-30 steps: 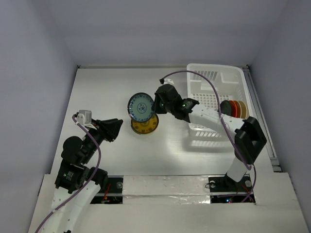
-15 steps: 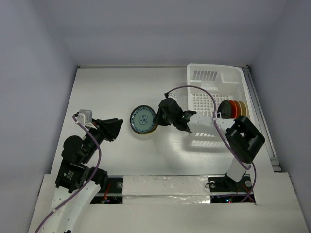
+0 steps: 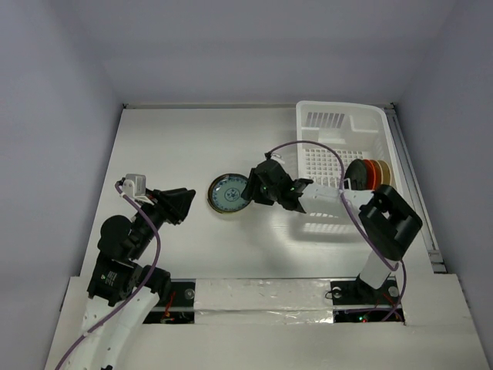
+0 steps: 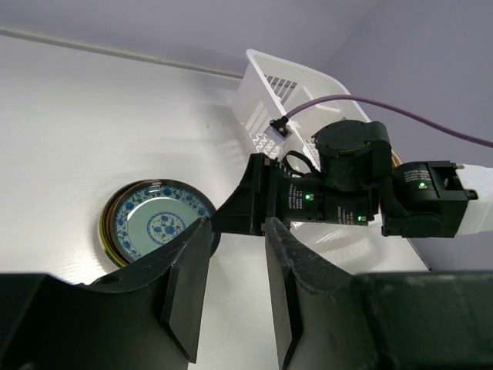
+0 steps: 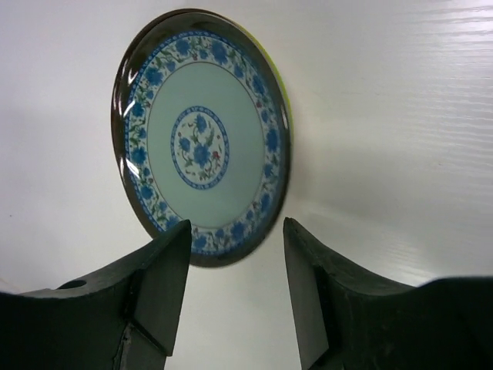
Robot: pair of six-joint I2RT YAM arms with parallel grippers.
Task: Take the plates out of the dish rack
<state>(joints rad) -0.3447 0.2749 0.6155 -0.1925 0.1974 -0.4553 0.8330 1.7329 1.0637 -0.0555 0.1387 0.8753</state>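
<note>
**Unloading partly done: two plates out, several left in the rack**

The white table [image 3: 169,146] is smooth and slightly glossy. The dish rack [image 3: 339,122] stands at its far right corner: a white rectangular plastic basket with slotted lattice walls and floor.

Progress, judged from the present layout: two plates lie stacked flat on the table, well to the left of the dish rack. The standing plates [image 3: 371,171] are on edge against the dish rack's right wall. Black, orange-red and a pale one can be told apart, but their exact count cannot. These are left to unload, so roughly half the work appears outstanding.

In the stack, the blue-patterned plate [image 5: 202,135] lies on top. It is round, shallow and glazed, with a pale green well, a blue floral band and a dark rim. Only a sliver of the yellow plate [image 5: 286,116] shows beneath it.

The right gripper [image 3: 250,191] is between the dish rack and the stack, at the stack's edge, with jaws spread and holding nothing. The left gripper [image 4: 235,293] is beyond the stack, farthest from the dish rack, with jaws narrowly apart and empty.
</note>
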